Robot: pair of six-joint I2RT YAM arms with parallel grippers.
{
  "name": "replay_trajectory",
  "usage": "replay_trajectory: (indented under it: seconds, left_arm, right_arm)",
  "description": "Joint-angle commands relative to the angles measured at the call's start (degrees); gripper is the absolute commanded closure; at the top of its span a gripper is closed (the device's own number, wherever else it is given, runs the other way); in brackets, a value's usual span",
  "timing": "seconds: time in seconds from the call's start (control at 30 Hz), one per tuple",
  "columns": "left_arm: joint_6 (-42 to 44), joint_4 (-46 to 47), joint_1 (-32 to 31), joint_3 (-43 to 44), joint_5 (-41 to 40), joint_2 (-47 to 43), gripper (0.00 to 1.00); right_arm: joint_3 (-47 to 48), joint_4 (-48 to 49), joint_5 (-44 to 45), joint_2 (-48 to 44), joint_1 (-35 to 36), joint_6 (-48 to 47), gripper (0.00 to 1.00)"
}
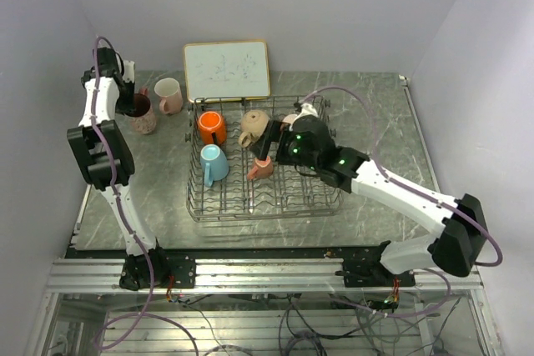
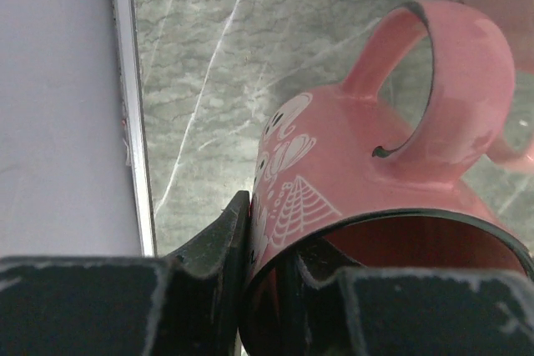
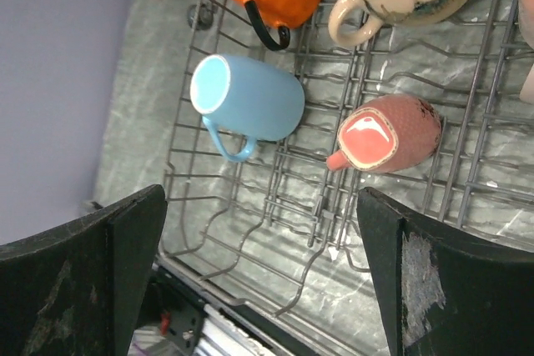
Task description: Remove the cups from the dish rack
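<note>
The dish rack (image 1: 317, 198) stands mid-table. In it lie an orange mug (image 1: 211, 127), a light blue mug (image 1: 214, 164), a tan mug (image 1: 254, 127) and a small salmon mug (image 1: 261, 168). A pink mug (image 3: 526, 31) shows at the right wrist view's edge. My right gripper (image 1: 279, 143) hangs open and empty over the rack, above the salmon mug (image 3: 388, 132) and light blue mug (image 3: 250, 102). My left gripper (image 1: 133, 104) is left of the rack, shut on the rim of a patterned pink mug (image 2: 334, 164), one finger inside and one outside. A pale pink mug (image 1: 168, 93) stands beside it.
A wood-framed whiteboard (image 1: 227, 70) leans against the back wall behind the rack. The table's left edge strip (image 2: 133, 122) runs close beside the held mug. The grey side wall (image 2: 58, 106) lies just beyond it.
</note>
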Motion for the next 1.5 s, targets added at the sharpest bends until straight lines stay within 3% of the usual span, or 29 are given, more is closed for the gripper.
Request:
replay_trajectory:
  seconds: [0.0,0.4,0.47,0.57,0.67,0.73,1.0,1.2,1.47]
  left_arm:
    - [-3.47,7.11,0.4,2.74,-2.24,1.75,0.93]
    - [-4.01,10.72,-0.15,0.85,-2.69,5.9,0.91]
    - [-3.46,10.79,-0.15,-0.11,-2.48,5.13,0.71]
    - [-2.13,11.28,-0.12,-2.53,-1.84,2.08,0.51]
    - [-0.15,10.49,-0.15,-4.47,-0.24,-1.67,0.16]
    - [1.89,8.41,-0.15,-5.05,1.93,-3.92,0.0]
    - [4.85,3.97,-0.13,-6.57,3.36,-13.29,0.01]
    - [4.9,-1.23,-0.15,-5.88,8.73,-19.96,0.01]
    - [5.77,-6.23,-0.13,-7.05,15.48,-25.86,0.01]
  right_arm:
    - [5.33,-5.36,10.78,4.43,4.5,-4.93,0.03]
    - [12.89,-14.14,20.12,16.23,7.86,-5.52,0.08]
    - [13.84,-16.01,23.19,17.9,9.19,-3.97,0.09]
    - [15.92,-20.2,28.05,21.31,11.18,1.92,0.1]
    - [18.07,-24.87,30.45,25.47,12.53,8.4,0.11]
    - [20.03,-26.99,31.42,27.85,13.51,11.19,0.11]
    - [26.04,-31.74,35.7,34.8,14.21,19.16,0.14]
    - [28.98,-33.4,38.63,39.3,14.1,22.13,0.29]
    - [30.92,-34.99,42.2,43.43,13.4,22.93,0.3]
